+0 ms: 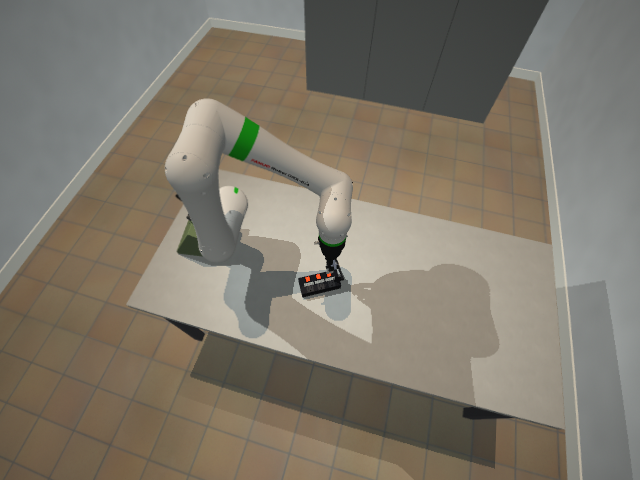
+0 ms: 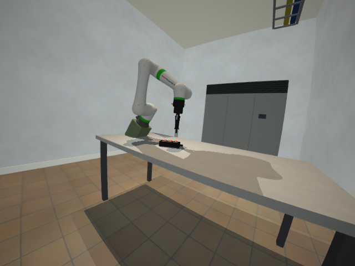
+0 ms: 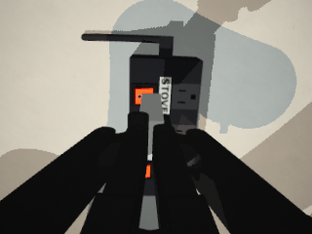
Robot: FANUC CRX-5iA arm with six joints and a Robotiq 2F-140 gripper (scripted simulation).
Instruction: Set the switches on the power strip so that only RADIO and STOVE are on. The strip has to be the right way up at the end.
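Observation:
The black power strip lies right way up on the table, its switches and outlets facing up. Three switches show bright orange in the top view: a left one, a middle one and a right one. In the wrist view the STOVE label is readable at the cord end, beside a lit orange switch. The other labels are too small to read surely. My gripper is shut and empty, pointing down just above the strip's cord end. The fingers hide part of the strip in the wrist view.
A short black cord stub sticks out at the strip's end. The strip rests on the pale table. The arm's green base block stands at the table's left end. Grey cabinets stand beyond the table.

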